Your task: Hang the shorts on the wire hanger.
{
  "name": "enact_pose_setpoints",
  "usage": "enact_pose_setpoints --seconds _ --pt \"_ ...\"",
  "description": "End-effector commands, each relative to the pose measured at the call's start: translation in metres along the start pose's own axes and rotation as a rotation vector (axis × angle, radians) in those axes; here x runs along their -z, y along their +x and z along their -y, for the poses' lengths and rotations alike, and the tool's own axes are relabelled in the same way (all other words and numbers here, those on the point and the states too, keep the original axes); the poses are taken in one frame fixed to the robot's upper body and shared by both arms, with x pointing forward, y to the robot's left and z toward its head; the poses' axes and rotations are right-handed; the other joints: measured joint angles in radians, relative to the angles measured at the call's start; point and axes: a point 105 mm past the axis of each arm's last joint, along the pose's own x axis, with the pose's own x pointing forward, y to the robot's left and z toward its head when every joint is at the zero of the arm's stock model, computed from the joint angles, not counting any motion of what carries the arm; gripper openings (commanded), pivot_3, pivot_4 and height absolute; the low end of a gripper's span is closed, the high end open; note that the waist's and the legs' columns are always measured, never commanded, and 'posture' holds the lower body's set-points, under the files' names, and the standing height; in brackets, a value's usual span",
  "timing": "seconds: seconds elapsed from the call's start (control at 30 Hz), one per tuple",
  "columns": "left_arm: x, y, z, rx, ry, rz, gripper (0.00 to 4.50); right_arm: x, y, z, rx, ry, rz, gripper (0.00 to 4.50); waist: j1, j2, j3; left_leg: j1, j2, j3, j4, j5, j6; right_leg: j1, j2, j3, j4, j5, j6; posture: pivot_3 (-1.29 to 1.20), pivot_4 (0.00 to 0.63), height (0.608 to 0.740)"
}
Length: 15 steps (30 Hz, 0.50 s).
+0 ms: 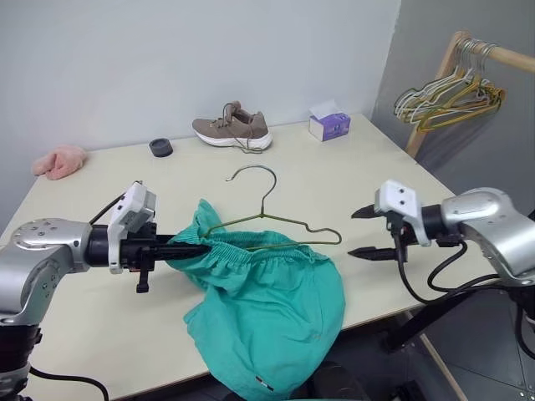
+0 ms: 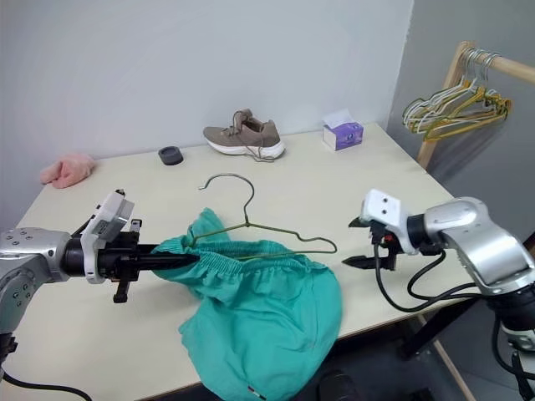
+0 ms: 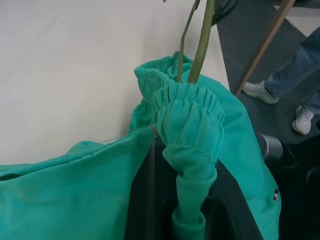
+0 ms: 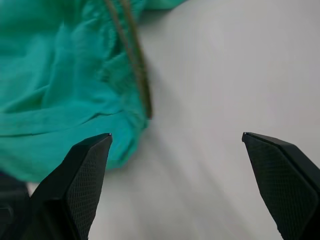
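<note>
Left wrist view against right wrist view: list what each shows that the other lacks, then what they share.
Left wrist view alone: the gathered waistband bunched between the left gripper's fingers, a person's shoes on the floor, a wooden pole.

Right wrist view alone: the right gripper with fingertips spread wide, holding nothing, above the bare table.

Both: the teal shorts, the wire hanger running into the fabric, and the tabletop.

teal-green shorts (image 1: 276, 309), olive-green wire hanger (image 1: 276, 219)
</note>
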Motion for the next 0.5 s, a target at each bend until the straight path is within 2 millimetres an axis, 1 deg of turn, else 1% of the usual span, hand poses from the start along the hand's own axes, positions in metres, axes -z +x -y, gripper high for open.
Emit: enact_pose_setpoints --seconds 0.03,0.07,0.17,0.23,0.37,0.5 --pt "-0.011 0.001 0.001 0.005 0.071 -0.009 0.0 -0.012 0.01 -0.001 -0.033 -0.066 -0.025 4.45 0.001 0.0 0.0 0.0 0.0 0.0 0.0 0.0 0.0 0.0 0.0 0.0 0.0 0.0 0.0 -0.32 0.0 0.74" --pt "-0.011 0.002 0.001 0.007 0.075 -0.012 0.0 -0.013 0.013 -0.001 -0.04 -0.069 -0.031 4.45 0.002 0.0 0.0 0.0 0.0 0.0 0.0 0.0 0.0 0.0 0.0 0.0 0.0 0.0 0.0 -0.32 0.0 0.74" --pt "-0.012 0.003 0.001 0.008 0.086 -0.017 0.0 -0.013 0.023 0.001 -0.048 -0.067 -0.055 3.84 0.002 0.0 0.0 0.0 0.0 0.0 0.001 0.0 0.0 -0.002 0.0 0.0 0.0 0.0 0.0 -0.32 0.0 0.74" --pt "-0.011 0.004 0.001 0.009 0.095 -0.023 0.0 -0.012 0.026 0.002 -0.05 -0.065 -0.067 3.16 0.002 0.0 0.0 0.0 0.0 0.0 0.001 0.0 0.0 -0.002 0.0 0.0 0.0 0.0 0.0 -0.32 0.0 0.74" --pt "-0.011 0.006 0.0 0.004 0.112 -0.027 0.0 -0.014 0.031 0.0 -0.069 -0.053 -0.077 1.64 0.002 0.0 0.0 0.0 0.0 -0.001 0.001 0.0 0.0 -0.002 0.0 0.0 0.0 0.0 0.0 -0.32 0.0 0.74" --pt "-0.01 0.008 0.0 0.006 0.123 -0.032 0.0 -0.016 0.035 -0.003 -0.083 -0.041 -0.073 0.25 0.002 0.0 0.0 0.0 0.0 -0.001 0.001 0.0 0.0 -0.002 0.0 0.0 0.0 0.0 -0.001 -0.32 0.0 0.74"
